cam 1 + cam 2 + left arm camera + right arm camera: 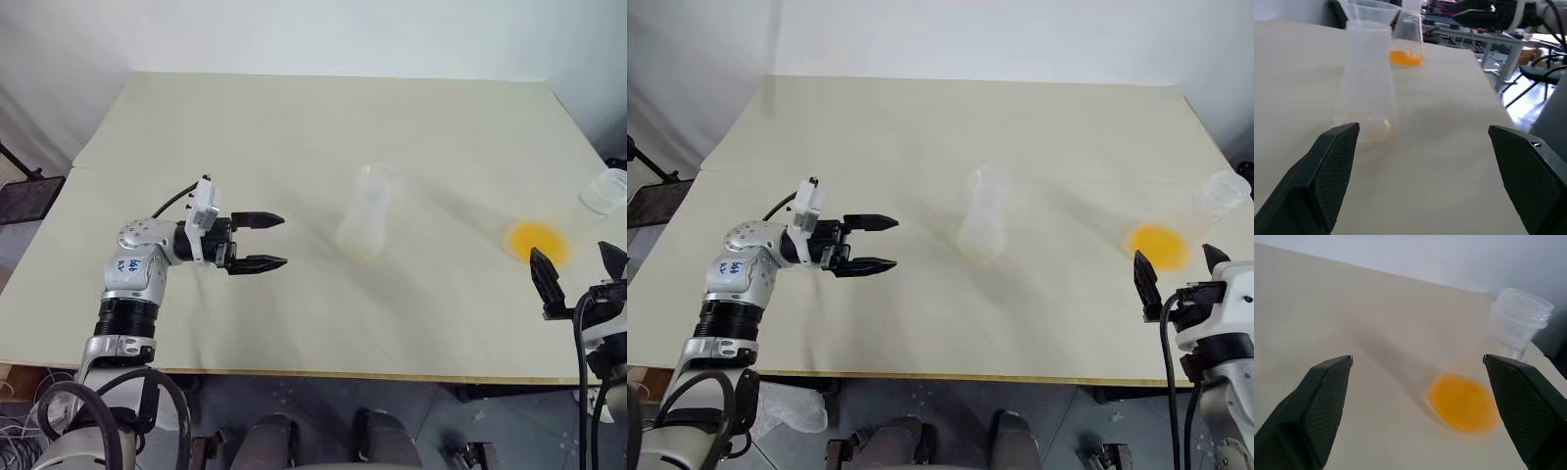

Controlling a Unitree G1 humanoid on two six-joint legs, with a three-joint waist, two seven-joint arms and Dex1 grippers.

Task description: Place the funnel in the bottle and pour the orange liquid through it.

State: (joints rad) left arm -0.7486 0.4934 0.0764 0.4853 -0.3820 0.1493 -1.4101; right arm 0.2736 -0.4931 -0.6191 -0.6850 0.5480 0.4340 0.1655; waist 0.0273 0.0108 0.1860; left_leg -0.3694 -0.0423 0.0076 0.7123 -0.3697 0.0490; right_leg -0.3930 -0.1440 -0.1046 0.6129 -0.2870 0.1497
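Our left hand (276,241) and right hand (1177,268) both hang open, empty. The bottle (367,225) stands mid-bench (294,127); the funnel (1519,322) and orange liquid (536,240) sit near the right edge.

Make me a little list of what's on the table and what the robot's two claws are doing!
table: pale beige tabletop
bottle: clear plastic flask with wide base and narrow neck, upright mid-table
orange liquid: bright orange pool in the bottom of a clear cup near the table's right edge
funnel: small clear ridged plastic cone, at the top of the cup
left gripper: open, empty, pointing at bottle
right gripper: open, empty, facing the orange liquid
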